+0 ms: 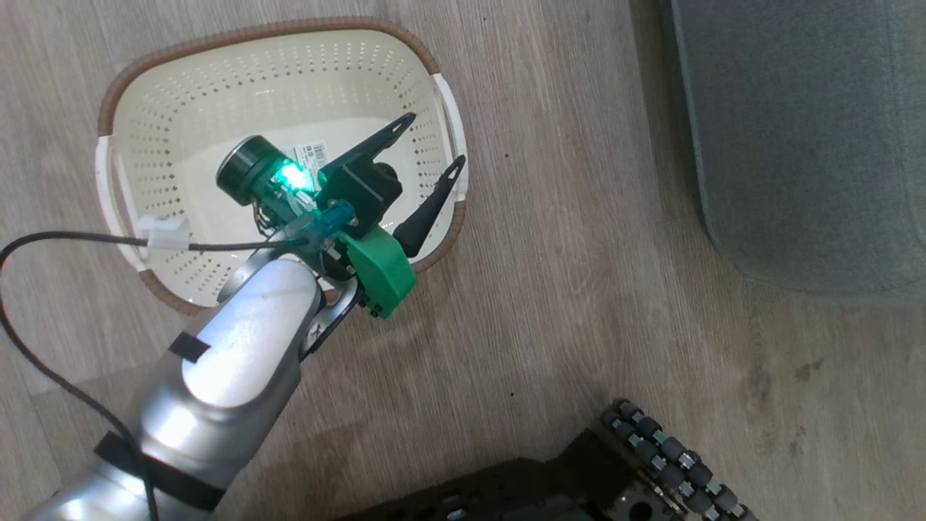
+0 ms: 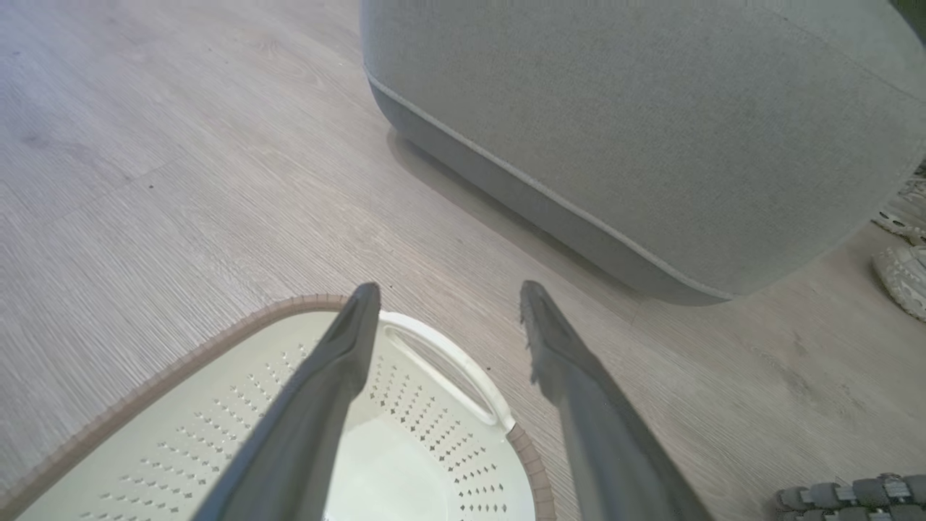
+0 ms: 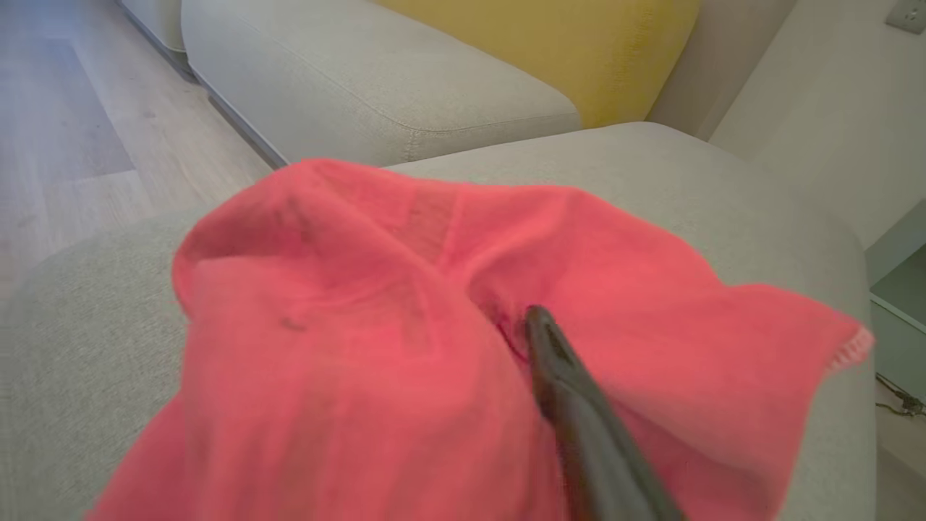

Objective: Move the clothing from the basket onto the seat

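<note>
One red garment (image 3: 362,325) drapes my right gripper (image 3: 456,316) over the seat (image 3: 651,159); cloth hides its grip, I cannot tell; a snag could drag it off; left gripper (image 1: 436,137) hangs wide open, empty, over the basket (image 1: 268,32).

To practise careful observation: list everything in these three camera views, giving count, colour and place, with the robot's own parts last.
floor: one, pale wood, all around
seat: at least two pieces, grey, on the floor
basket: one, cream with brown rim, floor beside the seat
label sticker: one, white, inside the basket
garment: one, red, over the seat
yellow cushion: one, yellow, behind the seat
shoes: seemingly two, whitish, floor beside the seat
left pincer: one, dark, open above the basket
right pincer: one, dark; one finger against the garment
base wheel: one, black, head view's bottom edge
</note>
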{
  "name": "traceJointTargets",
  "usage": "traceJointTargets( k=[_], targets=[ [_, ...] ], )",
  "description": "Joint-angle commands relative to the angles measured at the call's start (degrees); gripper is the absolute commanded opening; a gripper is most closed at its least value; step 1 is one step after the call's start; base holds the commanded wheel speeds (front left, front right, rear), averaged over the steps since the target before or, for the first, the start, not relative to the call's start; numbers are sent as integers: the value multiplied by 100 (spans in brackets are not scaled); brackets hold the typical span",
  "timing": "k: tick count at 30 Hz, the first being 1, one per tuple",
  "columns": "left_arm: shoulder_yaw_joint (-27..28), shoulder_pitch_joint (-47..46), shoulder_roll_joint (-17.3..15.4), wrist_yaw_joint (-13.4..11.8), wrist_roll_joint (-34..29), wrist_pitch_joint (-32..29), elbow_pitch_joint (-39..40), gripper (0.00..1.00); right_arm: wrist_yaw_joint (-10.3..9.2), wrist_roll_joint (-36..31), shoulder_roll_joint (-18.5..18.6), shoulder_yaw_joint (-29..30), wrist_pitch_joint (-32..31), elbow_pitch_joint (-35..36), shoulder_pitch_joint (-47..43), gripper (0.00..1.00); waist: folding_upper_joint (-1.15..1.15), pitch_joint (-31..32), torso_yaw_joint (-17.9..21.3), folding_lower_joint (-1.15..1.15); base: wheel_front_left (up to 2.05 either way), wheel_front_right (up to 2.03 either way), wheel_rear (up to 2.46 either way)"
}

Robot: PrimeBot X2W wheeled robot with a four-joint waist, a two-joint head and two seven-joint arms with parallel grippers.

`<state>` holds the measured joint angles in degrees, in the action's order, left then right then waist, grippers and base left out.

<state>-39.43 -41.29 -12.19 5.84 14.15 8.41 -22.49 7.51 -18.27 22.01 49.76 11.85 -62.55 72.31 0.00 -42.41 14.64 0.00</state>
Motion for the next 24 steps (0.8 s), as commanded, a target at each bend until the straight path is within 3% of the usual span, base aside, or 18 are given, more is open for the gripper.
traceJointTargets(
  k=[1,6,10,21,24],
  targets=[
    [110,-18,-4,-43,86,87,94,100,-2,73,215,-208,133,32,-169,100,0,82,4,0,0,0,0],
    [154,-10,56,-83,172,252,-110,100,-2,358,200,-849,298,-132,-475,100,0,338,9,0,0,0,0],
    [192,12,107,-109,239,352,-268,100,-2,703,122,-1296,311,157,-764,100,0,534,-14,0,0,0,0],
    [454,219,339,-220,507,632,-832,100,-2,2307,-90,-2898,314,1872,-2677,100,0,1528,-272,0,0,0,0],
    [667,375,352,-311,596,652,-902,100,-2,2538,-314,-3166,314,2386,-3164,100,0,1842,-345,0,0,0,0]
  ],
)
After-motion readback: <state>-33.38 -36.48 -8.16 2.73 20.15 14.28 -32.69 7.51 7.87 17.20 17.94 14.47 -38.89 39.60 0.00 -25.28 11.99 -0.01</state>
